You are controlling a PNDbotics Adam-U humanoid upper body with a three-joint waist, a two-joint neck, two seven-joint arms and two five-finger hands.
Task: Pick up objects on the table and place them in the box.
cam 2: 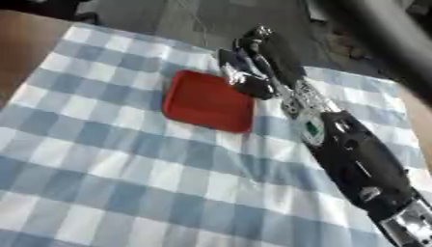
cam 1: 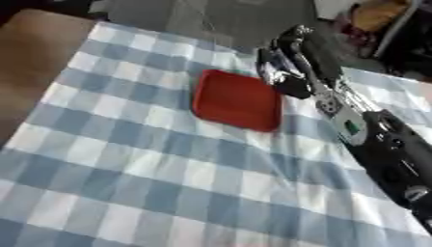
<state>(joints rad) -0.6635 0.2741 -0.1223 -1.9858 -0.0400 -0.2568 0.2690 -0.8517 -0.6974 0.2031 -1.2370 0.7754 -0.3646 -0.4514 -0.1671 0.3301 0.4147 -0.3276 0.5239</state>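
The robot's right hand (cam 1: 287,67) reaches across the checked tabletop (cam 1: 127,169), its dark fingers bent downward just past the far right corner of a flat red square object (cam 1: 238,100); whether those fingers are closed cannot be told, though they are held above the cloth. The red piece lies flat on the blue-and-white cloth immediately to the hand's left, its near edge pointing back toward the forearm. It looks like a thin, rigid lid or shallow tray with rounded corners, probably light plastic and smooth enough to slide when nudged. Lying so low, it offers little for the fingers from above; the raised rim at the corner nearest the hand seems the likeliest purchase. No box shows in either view, and the left hand is out of sight.
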